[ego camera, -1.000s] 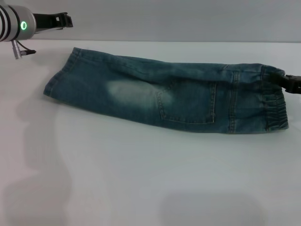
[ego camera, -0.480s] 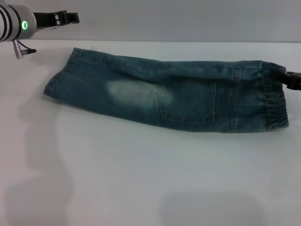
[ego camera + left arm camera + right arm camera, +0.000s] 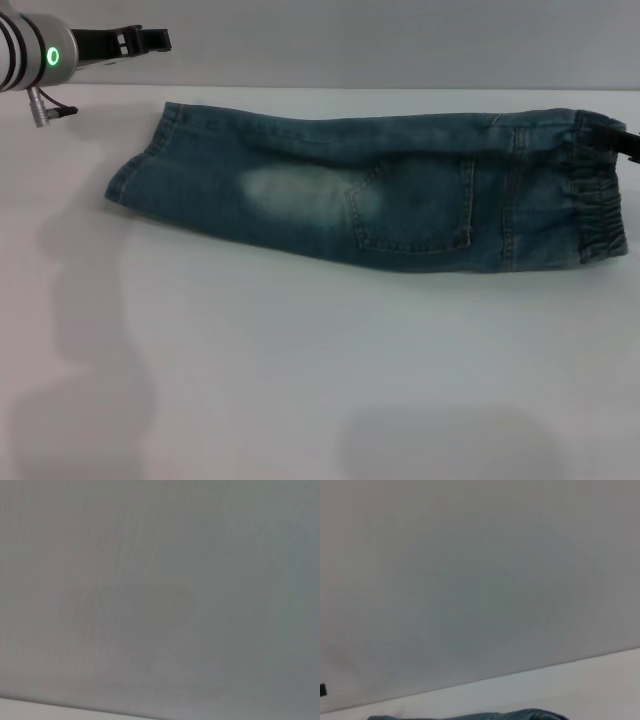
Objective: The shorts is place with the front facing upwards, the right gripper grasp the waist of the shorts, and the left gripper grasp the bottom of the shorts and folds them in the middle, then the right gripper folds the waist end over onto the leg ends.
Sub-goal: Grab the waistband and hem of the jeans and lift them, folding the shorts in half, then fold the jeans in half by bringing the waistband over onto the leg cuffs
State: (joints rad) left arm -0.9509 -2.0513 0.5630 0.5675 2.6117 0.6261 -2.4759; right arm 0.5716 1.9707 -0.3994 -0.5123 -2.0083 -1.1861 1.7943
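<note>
While the shorts [image 3: 370, 195] lie lengthwise nine-to-three, the right gripper [image 3: 630, 146] clamps the waist [image 3: 598, 195] at three (the left gripper [image 3: 140, 41], prongs apart, hovers off at ten).

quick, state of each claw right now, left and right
left claw: raised past the leg ends, holding nothing, prongs apart, open.
right claw: at the waistband of the shorts, mostly out of view; shut, gripping the fabric.

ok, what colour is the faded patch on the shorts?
Pale whitish-blue patch on blue-green denim shorts; the head view shows it best.
</note>
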